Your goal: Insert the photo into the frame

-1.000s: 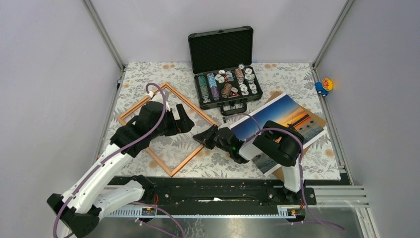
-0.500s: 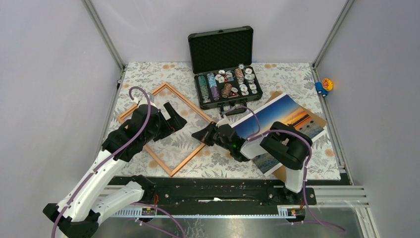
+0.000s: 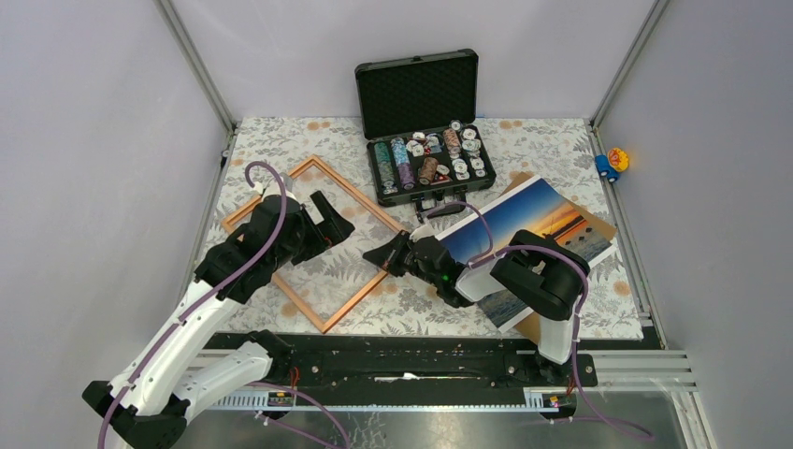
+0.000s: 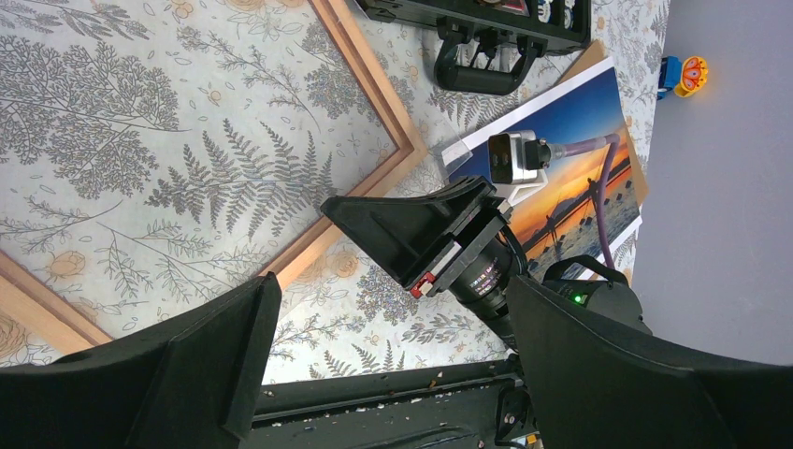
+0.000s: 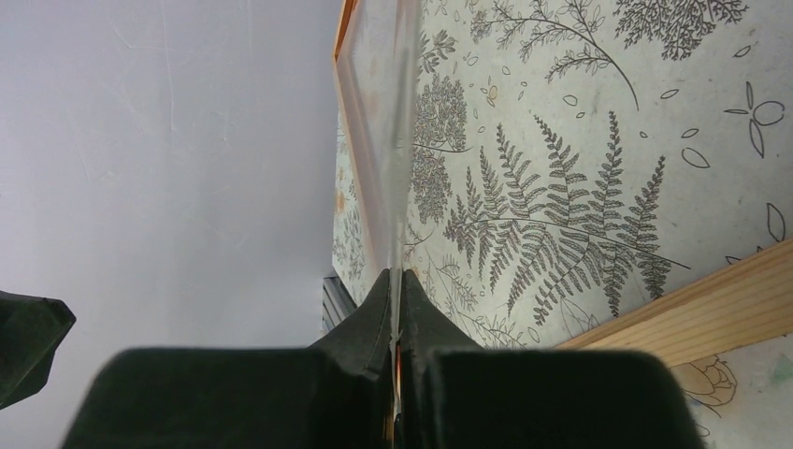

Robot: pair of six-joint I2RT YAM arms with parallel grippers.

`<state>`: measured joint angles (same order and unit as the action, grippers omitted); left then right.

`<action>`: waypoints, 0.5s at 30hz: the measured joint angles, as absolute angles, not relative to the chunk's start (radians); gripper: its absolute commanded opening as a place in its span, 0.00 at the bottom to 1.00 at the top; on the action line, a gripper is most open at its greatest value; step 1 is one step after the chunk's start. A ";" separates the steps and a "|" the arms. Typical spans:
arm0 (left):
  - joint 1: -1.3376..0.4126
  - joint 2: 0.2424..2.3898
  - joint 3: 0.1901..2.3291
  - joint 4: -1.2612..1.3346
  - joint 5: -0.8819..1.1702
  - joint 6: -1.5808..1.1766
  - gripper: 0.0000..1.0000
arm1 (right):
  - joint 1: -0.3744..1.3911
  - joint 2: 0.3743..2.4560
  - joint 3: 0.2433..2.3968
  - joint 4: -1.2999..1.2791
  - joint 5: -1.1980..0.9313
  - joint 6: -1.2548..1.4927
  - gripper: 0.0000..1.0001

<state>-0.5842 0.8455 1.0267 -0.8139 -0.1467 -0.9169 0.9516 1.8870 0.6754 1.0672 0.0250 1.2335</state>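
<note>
1. The left gripper (image 3: pixel 335 217), left of centre, has drawn back over the frame (image 3: pixel 348 302). Its jaws are spread wide and hold nothing.
2. The right gripper (image 3: pixel 379 254), at centre, has just pinched shut on the edge of a clear pane (image 5: pixel 379 140) at the frame's right corner.
3. The photo (image 3: pixel 533 220) lies untouched at centre-right, so insertion looks not yet begun.
4. Counts: two grippers, one frame, one pane, one case (image 3: pixel 425 159), one photo.

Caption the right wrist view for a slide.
Right pincer shut on a thin clear sheet, edge-on, over fern-print cloth; wooden frame at lower right.
</note>
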 measured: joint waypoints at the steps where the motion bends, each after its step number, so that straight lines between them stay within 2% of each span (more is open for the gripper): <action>1: -0.584 0.846 1.026 -0.814 -0.146 -0.917 0.99 | 0.952 1.887 0.675 1.068 0.025 1.232 0.00; 15: -0.584 0.846 1.027 -0.810 -0.145 -0.908 0.99 | 0.952 1.887 0.683 1.065 0.031 1.219 0.00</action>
